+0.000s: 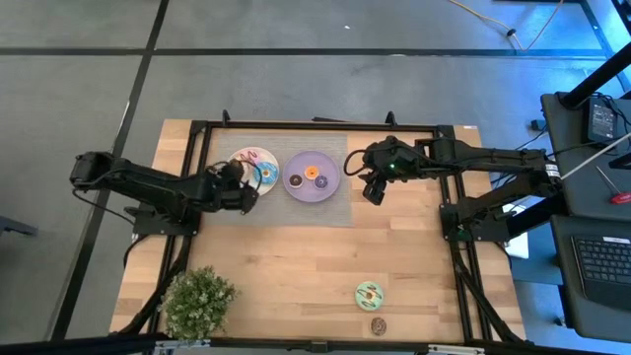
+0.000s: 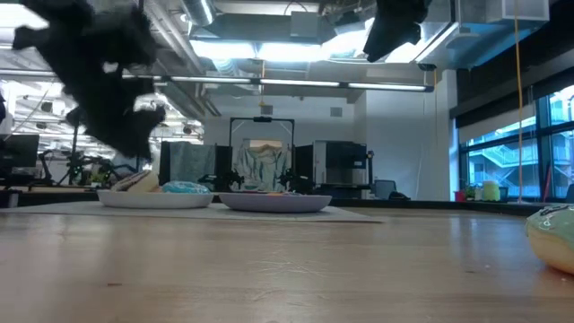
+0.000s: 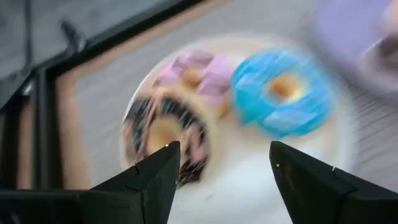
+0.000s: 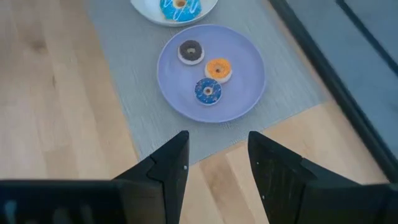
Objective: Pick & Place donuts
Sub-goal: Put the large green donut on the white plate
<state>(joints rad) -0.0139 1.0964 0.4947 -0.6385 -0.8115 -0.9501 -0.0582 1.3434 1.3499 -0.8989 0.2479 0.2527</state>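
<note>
A white plate [image 1: 240, 158] on a grey mat holds a pink donut [image 3: 202, 71], a chocolate sprinkled donut [image 3: 163, 134] and a blue donut [image 3: 283, 93]. Beside it, a lilac plate [image 4: 242, 87] carries a dark-brown mini [image 4: 190, 51], an orange mini [image 4: 218, 69] and a bluish-purple mini [image 4: 208, 91]. A green donut [image 1: 370, 293] and a small brown mini [image 1: 379, 324] lie on the bare wood near the table's near edge. My left gripper [image 3: 224, 155] hovers open above the white plate. My right gripper [image 4: 217, 146] hangs open to the right of the lilac plate, above the mat's edge.
A potted plant [image 1: 197, 301] stands at the table's near left corner. The grey mat [image 1: 330, 212] lies under both plates at the far middle. A black frame [image 1: 296, 125] runs along the table's far and side edges. Bare wood [image 1: 286, 266] stretches between mat and near edge.
</note>
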